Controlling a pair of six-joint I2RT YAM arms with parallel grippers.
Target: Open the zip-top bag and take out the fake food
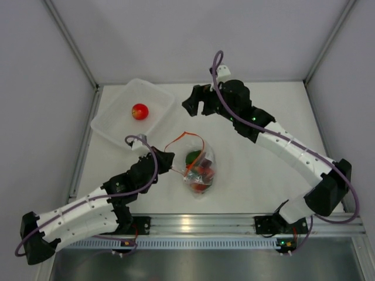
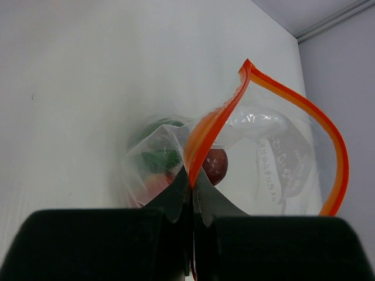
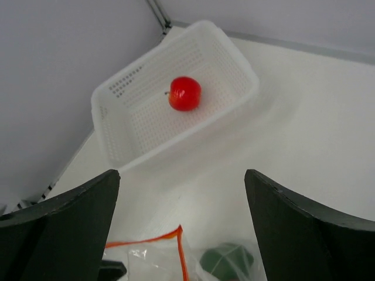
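Observation:
The clear zip-top bag (image 1: 200, 170) lies mid-table, its orange zip strip (image 1: 186, 139) pulled open into a loop. My left gripper (image 1: 169, 159) is shut on the strip's near side; the left wrist view shows the strip (image 2: 205, 137) pinched between my fingertips (image 2: 192, 186). Inside the bag I see a maroon ball (image 2: 215, 165) and a green ball (image 2: 153, 146), the latter also in the right wrist view (image 3: 227, 261). A red apple (image 1: 139, 111) lies in the tub (image 1: 111, 126). My right gripper (image 1: 196, 106) is open and empty, above the table between tub and bag.
The translucent perforated tub (image 3: 234, 61) stands at the back left, close to the left wall, with the apple (image 3: 184, 93) inside. Grey walls enclose the table on three sides. A metal rail (image 1: 199, 225) runs along the near edge.

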